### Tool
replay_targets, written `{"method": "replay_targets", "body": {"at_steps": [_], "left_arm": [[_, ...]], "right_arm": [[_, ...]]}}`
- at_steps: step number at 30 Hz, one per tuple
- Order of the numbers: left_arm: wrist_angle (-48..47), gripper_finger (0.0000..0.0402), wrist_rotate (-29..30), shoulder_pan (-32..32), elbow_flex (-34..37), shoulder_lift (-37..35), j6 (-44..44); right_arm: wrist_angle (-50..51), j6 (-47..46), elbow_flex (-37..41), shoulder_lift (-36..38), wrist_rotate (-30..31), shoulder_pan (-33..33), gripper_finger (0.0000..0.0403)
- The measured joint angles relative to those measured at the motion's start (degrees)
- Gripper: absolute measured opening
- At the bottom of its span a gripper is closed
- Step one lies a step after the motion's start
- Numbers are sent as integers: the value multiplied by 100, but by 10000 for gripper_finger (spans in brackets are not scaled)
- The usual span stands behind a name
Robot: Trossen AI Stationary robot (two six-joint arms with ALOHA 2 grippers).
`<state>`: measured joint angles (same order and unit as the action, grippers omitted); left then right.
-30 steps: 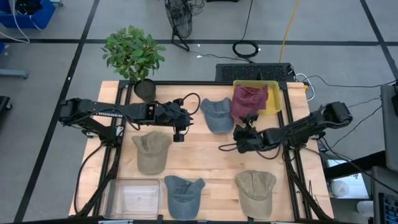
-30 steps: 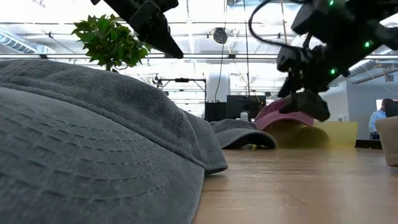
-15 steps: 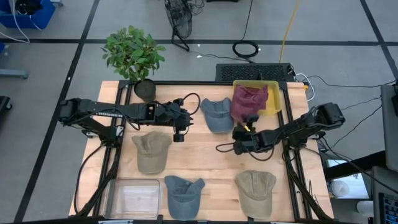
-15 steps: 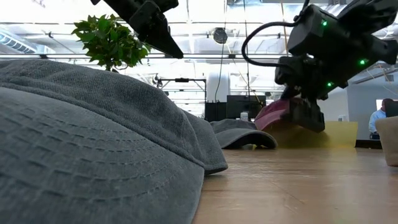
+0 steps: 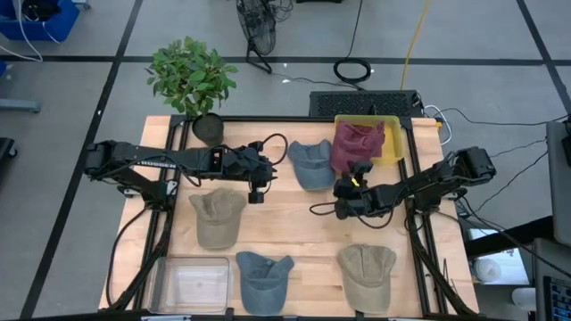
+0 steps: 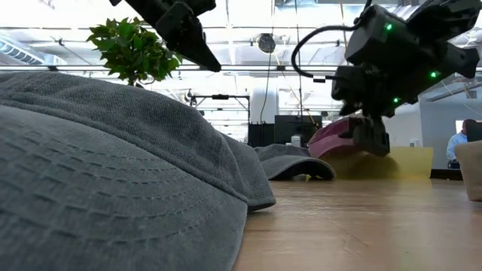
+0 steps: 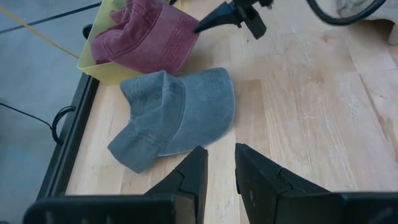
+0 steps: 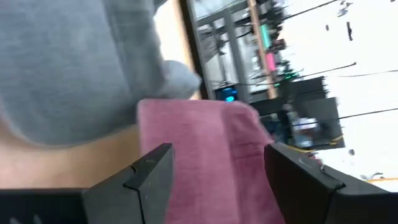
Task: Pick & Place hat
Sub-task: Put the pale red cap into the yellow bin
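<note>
Five hats are on the wooden table. A dark red hat [image 5: 357, 143] lies crumpled in the yellow bin [image 5: 391, 150] at the far right of the table, and part of it hangs over the bin's near edge. Just beside it, to the left, a blue-grey hat [image 5: 310, 163] lies flat on the wood with its brim pointing toward the near side. A tan hat [image 5: 217, 217] sits on the left side of the table. Another blue-grey hat [image 5: 264, 278] lies at the near edge in the middle. A second tan hat [image 5: 367, 275] lies at the near right.
</note>
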<state>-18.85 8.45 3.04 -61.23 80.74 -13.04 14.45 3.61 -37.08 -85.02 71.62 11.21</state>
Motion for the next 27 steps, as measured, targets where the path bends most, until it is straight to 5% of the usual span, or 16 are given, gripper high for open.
{"method": "replay_targets", "body": {"at_steps": [3, 10, 21, 27], "left_arm": [[-1, 88, 0, 0, 0, 0, -16], [-2, 88, 0, 0, 0, 1, -11], [-74, 88, 0, -1, 0, 1, 3], [-72, 88, 0, 0, 0, 1, -20]], "right_arm": [[-126, -39, 0, 125, 108, 93, 232], [-309, -528, -1, 53, -971, 117, 233], [-397, -869, 431, -117, -1128, -444, 233], [-406, -1106, 566, -117, -545, -482, 233]]}}
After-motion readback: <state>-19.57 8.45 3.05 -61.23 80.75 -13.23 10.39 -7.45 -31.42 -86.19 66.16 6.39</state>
